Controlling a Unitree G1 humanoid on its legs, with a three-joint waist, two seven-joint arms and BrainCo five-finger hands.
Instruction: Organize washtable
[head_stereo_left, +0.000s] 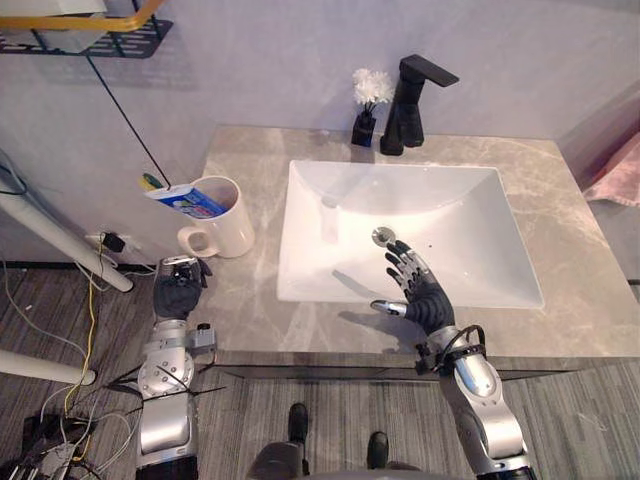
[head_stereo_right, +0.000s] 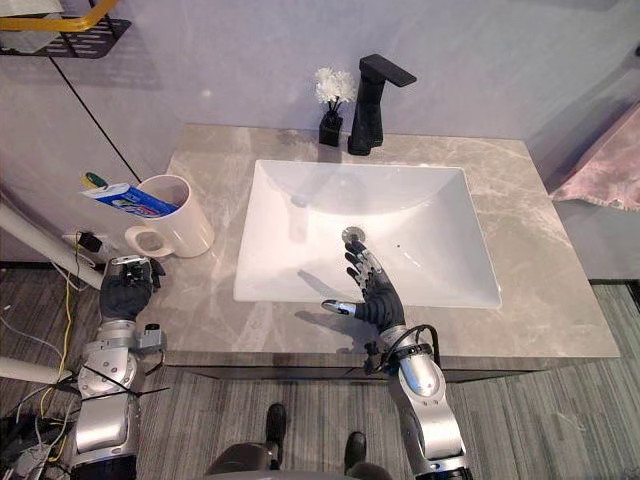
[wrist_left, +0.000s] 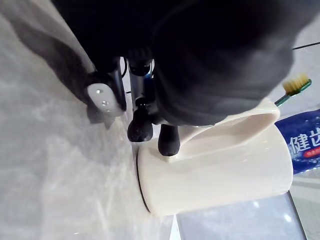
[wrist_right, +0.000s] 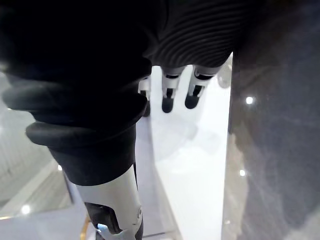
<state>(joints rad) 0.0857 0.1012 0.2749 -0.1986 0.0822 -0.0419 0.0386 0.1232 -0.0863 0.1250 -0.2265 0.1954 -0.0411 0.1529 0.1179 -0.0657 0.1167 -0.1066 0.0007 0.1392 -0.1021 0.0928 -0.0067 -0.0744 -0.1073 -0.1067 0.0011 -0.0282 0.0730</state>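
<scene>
The step in hand looks like taking up the cream mug (head_stereo_left: 228, 212), which stands upright on the left of the tabletop (head_stereo_left: 580, 300) beside the sink (head_stereo_left: 470, 200), with a toothpaste tube (head_stereo_left: 190, 203) and a green toothbrush (head_stereo_left: 150, 181) leaning out of it. The left hand (head_stereo_left: 178, 290) is right at the mug's handle, which points toward the robot; the left wrist view shows it touching the handle, but whether it has closed round it I cannot tell. The right hand (head_stereo_left: 420, 290) hovers over the near side of the basin, just short of the drain (head_stereo_left: 383, 236) – spread wide and holding nothing. The next move, as I judge it, calls for a firm hold on the handle and a level lift, since the tube and brush sit loose and could tip out. The tabletop is grey marbled stone with a white rectangular basin; a black faucet (head_stereo_left: 410, 100) and a small black vase of white flowers (head_stereo_left: 366, 105) stand at the back against a pale wall. A black wire shelf (head_stereo_left: 100, 40) hangs upper left, a pink cloth (head_stereo_left: 615, 175) shows at the right – the floor is grey and striped.
</scene>
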